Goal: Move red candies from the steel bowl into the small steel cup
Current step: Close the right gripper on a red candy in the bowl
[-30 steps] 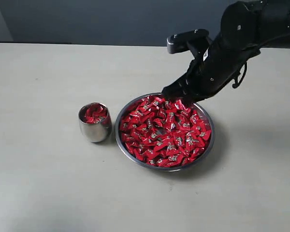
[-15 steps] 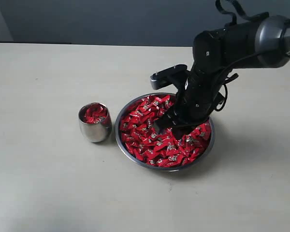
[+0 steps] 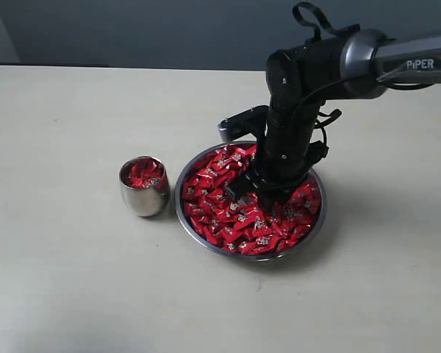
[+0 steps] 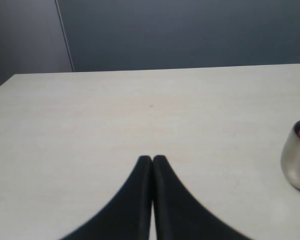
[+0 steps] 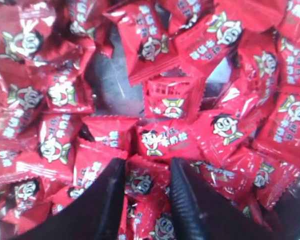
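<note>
Partly cropped small steel cup (image 4: 296,162), right end effector (image 5: 148,169) spread over red candies (image 5: 165,140), left end effector (image 4: 152,162) pressed together.

right pincer (image 5: 147,172) | moved — from far rim of steel bowl (image 3: 177,197) down among red candies (image 3: 231,220) | jaws — now parted

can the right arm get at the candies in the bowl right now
Likely yes. The right claw is down inside the bowl, jaws open right over the candies, with one of them sitting in the gap. Nothing covers them or blocks the way.
</note>
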`<state>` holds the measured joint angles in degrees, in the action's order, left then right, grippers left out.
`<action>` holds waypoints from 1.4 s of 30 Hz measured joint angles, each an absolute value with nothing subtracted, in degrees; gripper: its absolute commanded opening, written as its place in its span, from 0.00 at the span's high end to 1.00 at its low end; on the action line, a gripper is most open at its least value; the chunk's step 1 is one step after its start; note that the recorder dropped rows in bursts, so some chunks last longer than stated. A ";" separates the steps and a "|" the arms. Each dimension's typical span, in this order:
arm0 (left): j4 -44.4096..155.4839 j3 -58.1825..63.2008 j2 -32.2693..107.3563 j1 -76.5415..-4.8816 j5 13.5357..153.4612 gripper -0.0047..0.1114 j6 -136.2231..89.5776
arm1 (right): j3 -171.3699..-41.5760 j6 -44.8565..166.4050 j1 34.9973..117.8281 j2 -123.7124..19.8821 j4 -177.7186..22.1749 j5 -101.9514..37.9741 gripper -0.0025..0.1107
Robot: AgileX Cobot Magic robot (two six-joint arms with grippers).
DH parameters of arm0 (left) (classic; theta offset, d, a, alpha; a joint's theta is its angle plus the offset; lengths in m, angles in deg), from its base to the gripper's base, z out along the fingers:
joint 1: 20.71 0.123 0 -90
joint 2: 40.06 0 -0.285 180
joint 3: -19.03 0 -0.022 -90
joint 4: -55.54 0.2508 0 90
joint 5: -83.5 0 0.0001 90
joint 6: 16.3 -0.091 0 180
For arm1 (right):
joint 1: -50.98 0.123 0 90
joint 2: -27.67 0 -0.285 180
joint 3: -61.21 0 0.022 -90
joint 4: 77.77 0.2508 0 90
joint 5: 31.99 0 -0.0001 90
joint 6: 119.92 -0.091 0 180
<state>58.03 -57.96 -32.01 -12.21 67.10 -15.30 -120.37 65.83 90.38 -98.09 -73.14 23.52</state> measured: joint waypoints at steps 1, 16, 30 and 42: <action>58.03 -57.96 -32.01 -12.21 67.10 0.96 -15.30 | -120.37 65.83 90.38 -98.34 -73.14 23.84 0.70; 58.03 -57.96 -32.01 -12.21 67.10 0.96 -15.30 | -120.49 65.65 90.38 -98.63 -73.33 25.11 0.70; 58.03 -57.96 -32.01 -12.21 67.10 0.96 -15.30 | -120.49 65.47 90.38 -98.63 -73.20 23.90 0.70; 58.03 -57.96 -32.01 -12.21 67.10 0.96 -15.30 | -120.49 65.56 90.38 -98.63 -73.20 22.87 0.70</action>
<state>58.03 -57.96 -32.01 -12.21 67.10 -15.30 -120.49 65.56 90.38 -98.63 -73.20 22.87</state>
